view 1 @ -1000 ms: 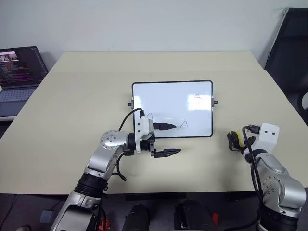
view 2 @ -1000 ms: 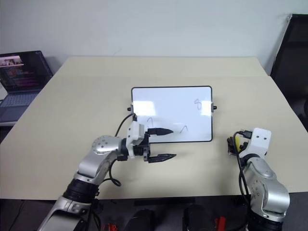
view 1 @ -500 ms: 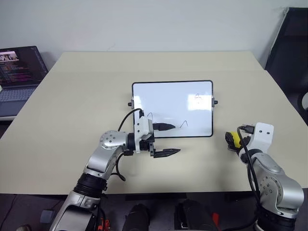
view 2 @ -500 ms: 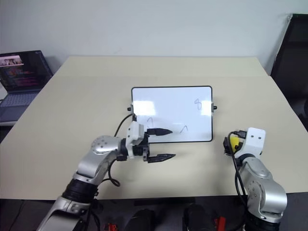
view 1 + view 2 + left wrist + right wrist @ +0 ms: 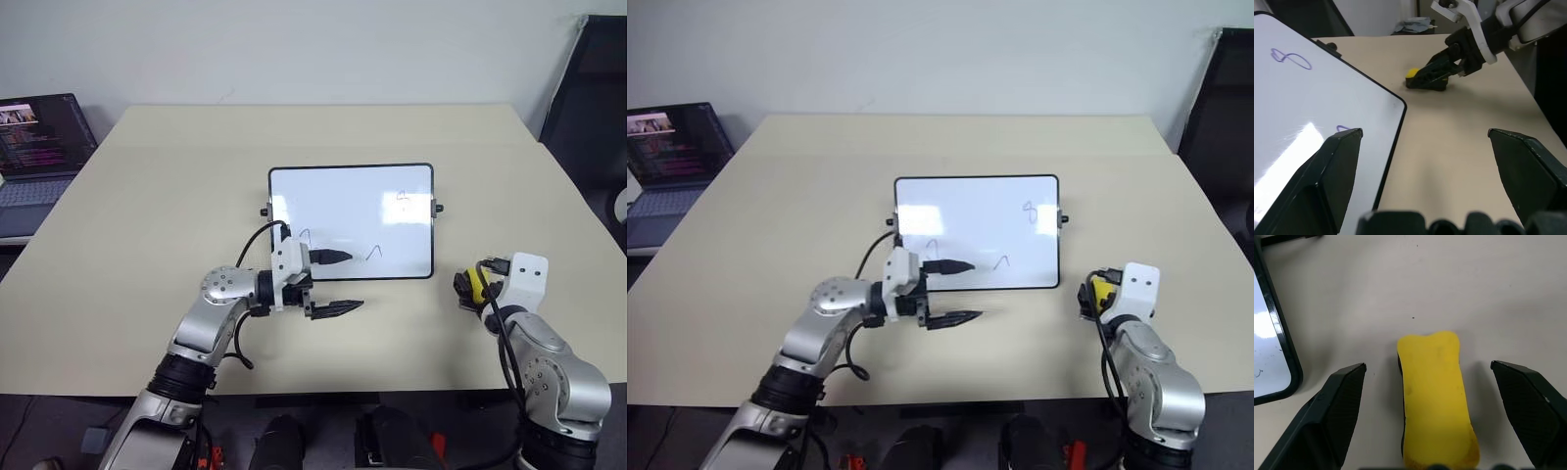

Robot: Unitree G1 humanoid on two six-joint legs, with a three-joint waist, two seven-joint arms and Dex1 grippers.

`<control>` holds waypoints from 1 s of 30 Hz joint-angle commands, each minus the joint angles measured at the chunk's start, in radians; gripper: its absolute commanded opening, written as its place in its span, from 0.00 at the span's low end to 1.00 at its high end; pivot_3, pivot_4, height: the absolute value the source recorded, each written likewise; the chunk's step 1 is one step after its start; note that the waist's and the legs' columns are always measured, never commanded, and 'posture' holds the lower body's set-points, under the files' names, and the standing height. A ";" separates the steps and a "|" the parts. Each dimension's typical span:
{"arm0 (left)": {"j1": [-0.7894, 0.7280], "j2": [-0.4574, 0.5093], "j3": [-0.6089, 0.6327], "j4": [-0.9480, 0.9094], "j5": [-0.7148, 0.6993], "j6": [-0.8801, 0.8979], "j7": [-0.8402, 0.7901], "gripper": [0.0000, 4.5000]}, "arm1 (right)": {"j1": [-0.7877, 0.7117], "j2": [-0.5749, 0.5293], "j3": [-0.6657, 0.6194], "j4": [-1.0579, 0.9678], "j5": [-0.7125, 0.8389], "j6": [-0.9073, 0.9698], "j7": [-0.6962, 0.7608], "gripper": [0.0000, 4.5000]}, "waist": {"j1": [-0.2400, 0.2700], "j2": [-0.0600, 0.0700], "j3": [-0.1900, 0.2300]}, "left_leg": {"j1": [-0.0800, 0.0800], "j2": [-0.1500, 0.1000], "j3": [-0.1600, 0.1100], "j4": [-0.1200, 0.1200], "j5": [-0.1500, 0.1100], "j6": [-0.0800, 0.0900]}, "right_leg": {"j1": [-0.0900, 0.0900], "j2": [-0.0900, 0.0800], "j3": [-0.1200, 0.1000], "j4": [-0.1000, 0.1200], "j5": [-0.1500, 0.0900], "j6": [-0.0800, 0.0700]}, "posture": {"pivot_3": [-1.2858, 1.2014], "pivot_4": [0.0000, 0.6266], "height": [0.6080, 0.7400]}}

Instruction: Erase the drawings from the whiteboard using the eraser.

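While the eraser (image 5: 1436,396) lies flat on the beige surface (image 5: 147,215), yellow face up with its black part underneath, the right hand (image 5: 1435,431) sits around it with both fingers spread wide, 1 on each side, and neither pad touching the block. Seen from the head, the eraser (image 5: 472,284) rests just off the whiteboard's lower right corner, at about 4 o'clock from the board's middle.

Propped up near the middle of the surface, the whiteboard (image 5: 351,221) carries 3 drawings (image 5: 375,252): a small loop near its right edge at 2 o'clock, an angular mark at 5 o'clock along the near edge, and another at 7 o'clock beside the left hand.

Reaching level toward 3 o'clock, the left hand (image 5: 345,282) is spread too, holding nothing; 1 finger lies over the board's near edge, the other over the bare surface just beside the frame.

At 10 o'clock, off the surface's far left corner, stands an open laptop (image 5: 39,147).
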 commanded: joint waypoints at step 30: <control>-0.010 0.003 0.007 -0.042 0.010 -0.012 0.013 1.00 | -0.011 -0.031 0.007 -0.009 -0.035 -0.058 0.013 0.23 | 0.000 0.000 0.000 | 0.000 0.000 0.000 0.000 0.000 0.000 | 0.000 0.000 0.000 0.000 0.000 0.000 | 0.52 0.24 1.00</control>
